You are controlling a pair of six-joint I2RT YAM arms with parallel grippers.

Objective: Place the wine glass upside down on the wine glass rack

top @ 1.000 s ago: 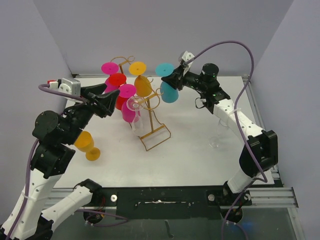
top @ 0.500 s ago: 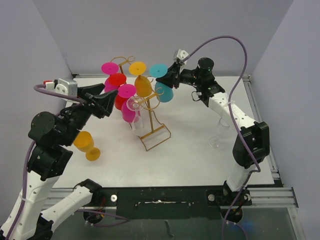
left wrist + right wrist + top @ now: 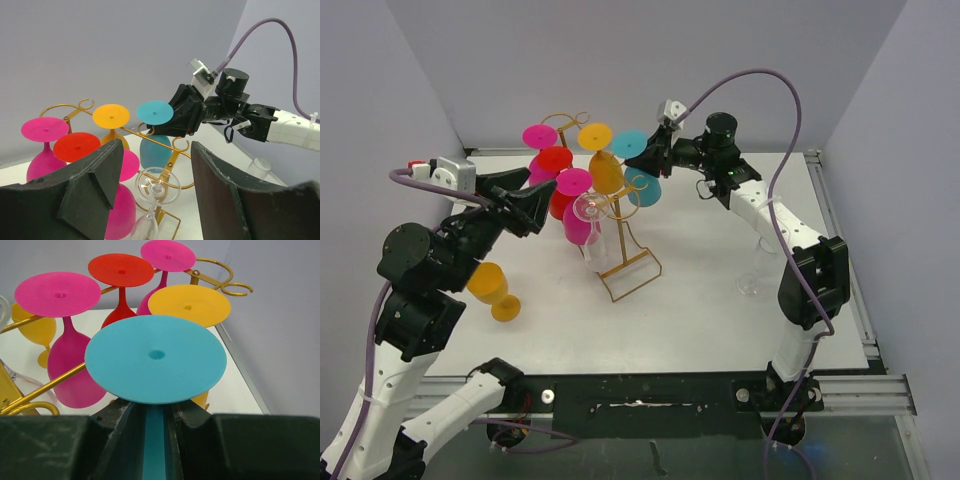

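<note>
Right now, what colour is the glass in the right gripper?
Teal; the wine glass shows best in the right wrist view.

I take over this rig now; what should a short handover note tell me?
Right claw: shut on the stem of the inverted teal plastic wine glass, at an arm of the gold wire rack; not yet released.
Left claw: open, empty, beside the rack.
Done: several coloured glasses hang.
Left: seat the teal one, then the orange glass and clear glass on the table.

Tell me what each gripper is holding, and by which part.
The right gripper holds the teal wine glass by its stem, just under the upturned foot. The left gripper is open and holds nothing.
</note>
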